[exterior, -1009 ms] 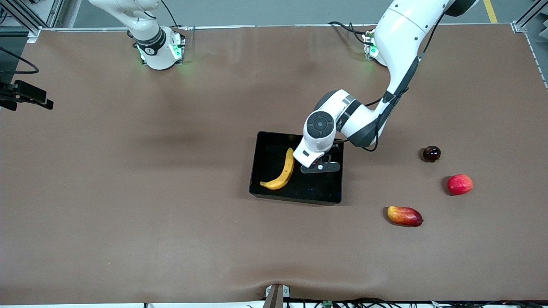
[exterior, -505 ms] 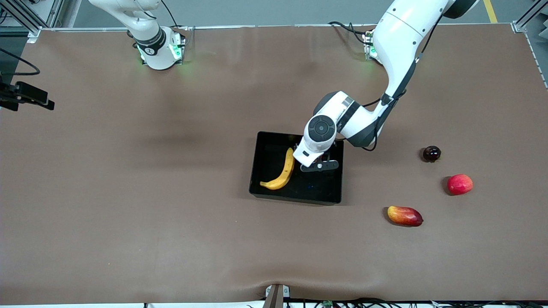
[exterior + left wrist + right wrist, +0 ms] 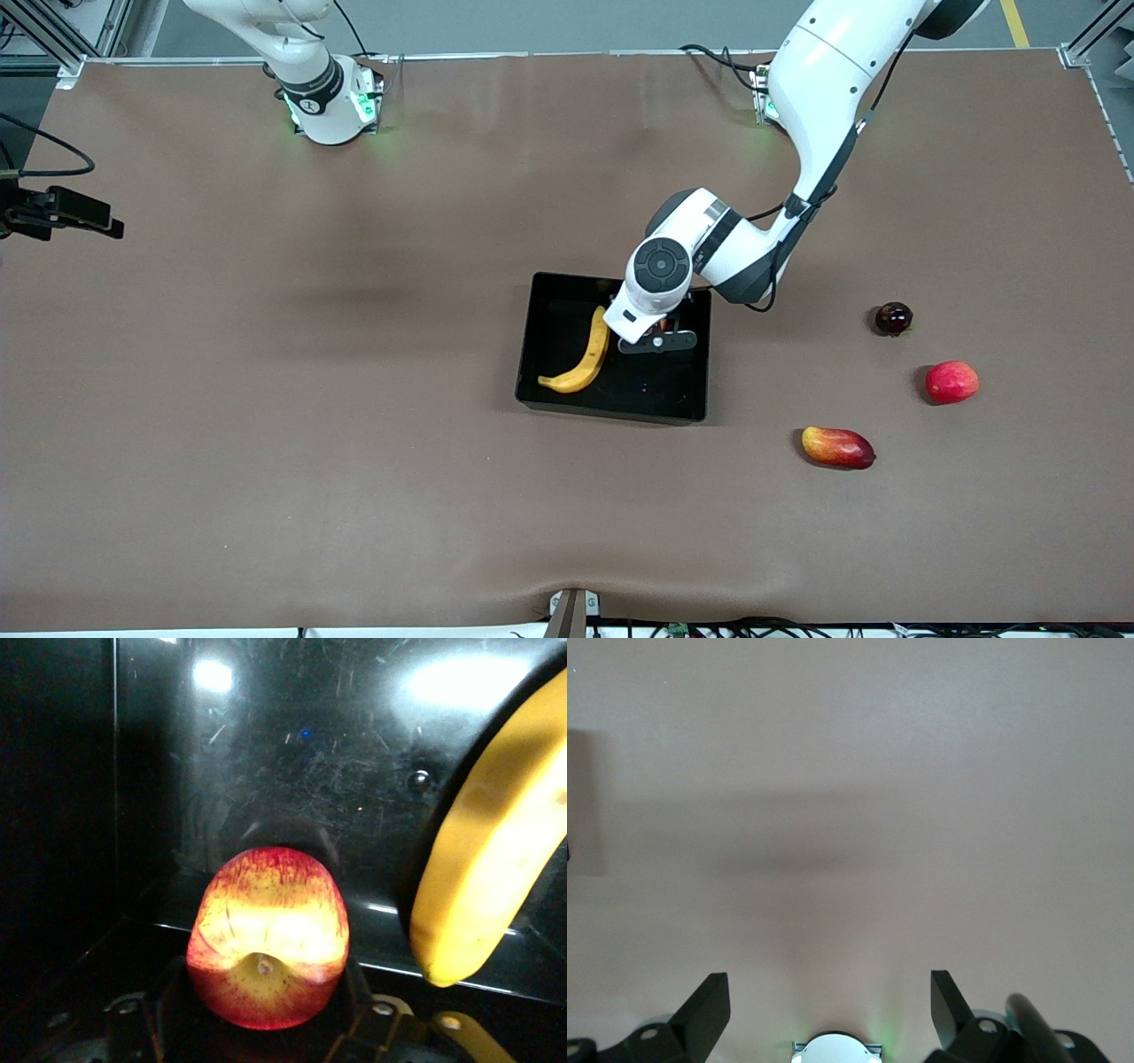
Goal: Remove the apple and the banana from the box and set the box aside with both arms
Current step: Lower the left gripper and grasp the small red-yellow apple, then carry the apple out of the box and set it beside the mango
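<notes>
The black tray lies mid-table. The yellow banana lies in it, toward the right arm's end. My left gripper is low inside the tray beside the banana, and the hand hides its fingers in the front view. In the left wrist view the left gripper is shut on the red-and-yellow apple, dimple facing the camera, just over the glossy tray floor, with the banana close beside it. My right gripper is open and empty, high over bare table.
Three fruits lie on the brown table toward the left arm's end: a dark red round one, a plain red one and an oblong red-and-yellow one, nearest the front camera. The right arm's base stands at the table's edge.
My left gripper with the apple has shifted slightly inside the tray, away from the front camera and closer to the banana. The fruits on the table have not moved.
</notes>
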Action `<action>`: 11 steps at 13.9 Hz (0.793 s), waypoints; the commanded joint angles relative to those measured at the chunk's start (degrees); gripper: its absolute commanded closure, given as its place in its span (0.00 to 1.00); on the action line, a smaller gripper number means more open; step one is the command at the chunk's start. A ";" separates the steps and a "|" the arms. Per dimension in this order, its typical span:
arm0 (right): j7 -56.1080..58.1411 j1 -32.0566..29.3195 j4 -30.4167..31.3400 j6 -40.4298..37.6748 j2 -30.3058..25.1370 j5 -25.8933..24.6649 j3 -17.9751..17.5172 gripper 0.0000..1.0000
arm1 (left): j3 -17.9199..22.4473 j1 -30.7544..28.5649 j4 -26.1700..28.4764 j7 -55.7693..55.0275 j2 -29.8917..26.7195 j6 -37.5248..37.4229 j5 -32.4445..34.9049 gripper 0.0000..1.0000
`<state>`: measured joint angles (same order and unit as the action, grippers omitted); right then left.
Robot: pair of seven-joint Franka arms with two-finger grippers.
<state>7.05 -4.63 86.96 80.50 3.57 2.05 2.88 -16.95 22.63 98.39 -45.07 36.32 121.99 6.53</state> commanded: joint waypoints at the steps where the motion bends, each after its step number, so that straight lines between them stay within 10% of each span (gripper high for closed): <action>1: -0.37 -0.38 0.40 -0.25 -0.49 0.94 -0.60 0.00 | 0.17 0.31 -0.39 0.43 -0.63 0.26 -0.46 1.00; 11: -4.23 2.34 0.84 0.97 -0.76 1.21 -1.04 0.00 | -0.01 -6.01 -15.41 10.42 -9.94 -17.66 -1.08 1.00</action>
<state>5.47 -3.85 87.53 80.62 3.55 2.29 1.93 -16.59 19.21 84.59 -39.53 26.92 106.45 6.52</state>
